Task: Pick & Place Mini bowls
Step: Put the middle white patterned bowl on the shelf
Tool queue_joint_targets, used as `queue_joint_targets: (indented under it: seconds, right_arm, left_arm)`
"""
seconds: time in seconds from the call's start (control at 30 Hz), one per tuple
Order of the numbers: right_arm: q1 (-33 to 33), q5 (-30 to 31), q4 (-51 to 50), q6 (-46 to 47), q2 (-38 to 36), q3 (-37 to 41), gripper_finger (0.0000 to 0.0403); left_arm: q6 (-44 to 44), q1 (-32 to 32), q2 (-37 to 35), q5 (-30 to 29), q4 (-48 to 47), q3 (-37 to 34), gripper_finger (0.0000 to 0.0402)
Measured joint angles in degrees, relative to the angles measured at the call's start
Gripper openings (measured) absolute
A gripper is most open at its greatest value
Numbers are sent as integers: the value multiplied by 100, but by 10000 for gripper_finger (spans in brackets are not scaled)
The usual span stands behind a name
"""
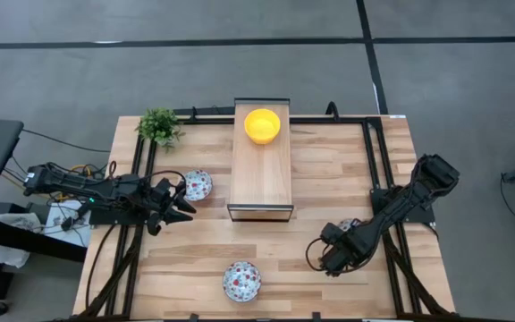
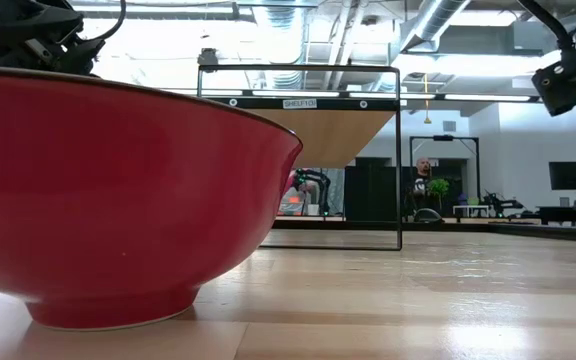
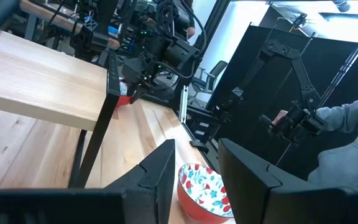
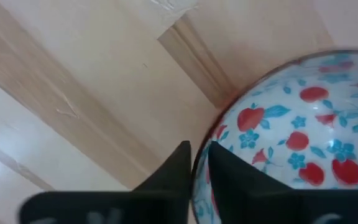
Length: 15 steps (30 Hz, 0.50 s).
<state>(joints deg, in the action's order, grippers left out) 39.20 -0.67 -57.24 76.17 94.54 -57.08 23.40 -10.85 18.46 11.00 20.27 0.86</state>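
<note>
The table (image 1: pixel 329 179) is pale wood with a smooth, lightly sheened finish and visible grain running along its planks. At its centre stands a shelf (image 1: pixel 260 183) whose top is the same light wood, edged by a thin dark frame that looks like matt metal. On that shelf's far end sits a yellow bowl (image 1: pixel 262 125), plain and glossy. Left of the shelf, a floral bowl (image 1: pixel 198 185) shows a glazed white inside with printed red-and-blue pattern; its outside, seen on the nearest bowl (image 2: pixel 118 200) in the low view, is smooth shiny red. The right gripper (image 4: pixel 199 163) has matt black fingers, plastic-looking.
</note>
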Motion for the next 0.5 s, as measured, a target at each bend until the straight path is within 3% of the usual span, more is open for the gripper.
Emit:
queue_joint_targets:
  seconds: [0.1,0.5]
  right_arm:
    - [4,1,-119,-14,-24,-15,12]
    - [-36,18,-525,-324,0,-331,7]
  left_arm:
    - [1,0,1,0,16,0,121]
    - [-42,0,2,0,35,0,121]
